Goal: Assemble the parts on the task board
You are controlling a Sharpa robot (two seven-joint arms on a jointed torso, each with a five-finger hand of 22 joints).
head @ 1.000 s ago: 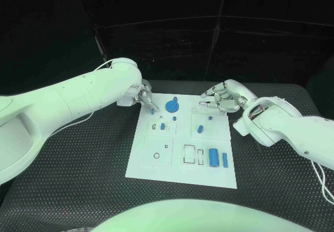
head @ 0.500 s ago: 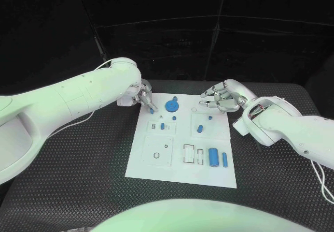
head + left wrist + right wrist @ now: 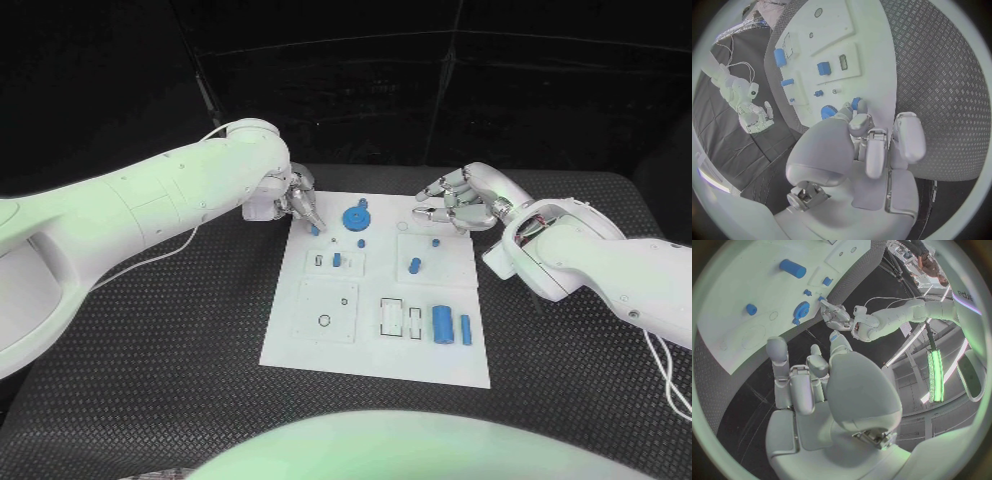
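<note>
Head view: the board (image 3: 378, 300) lies flat mid-surface (image 3: 173, 350). The left hand (image 3: 293, 200) is at the board's far left corner, its fingertips down on a small blue part (image 3: 316, 229) near that edge. A round blue part (image 3: 355, 216) sits just beside it, toward the board's middle. The right hand (image 3: 459, 202) is over the far right corner, fingers curled and spread apart, nothing in them. Further blue parts: one peg (image 3: 414, 266) mid-board, two cylinders (image 3: 443, 324) at the near right, a small peg (image 3: 338, 260) in the left block.

Left wrist view: the left hand (image 3: 873, 145) fills the middle; a fingertip (image 3: 859, 121) presses against the small blue part (image 3: 857, 103) at the board's edge, with the round part (image 3: 827, 112) touching or just beside it. Whether the part is pinched or only touched cannot be told. This view also shows the right hand (image 3: 756, 116) across the board, apart from it.

Right wrist view: the right hand (image 3: 811, 385) has fingers loosely bent, holding nothing, above the dark surface beside the board (image 3: 742, 305). Beyond it the left hand (image 3: 834, 315) reaches the small blue part (image 3: 801, 309); a cylinder (image 3: 792, 268) stands farther off.
</note>
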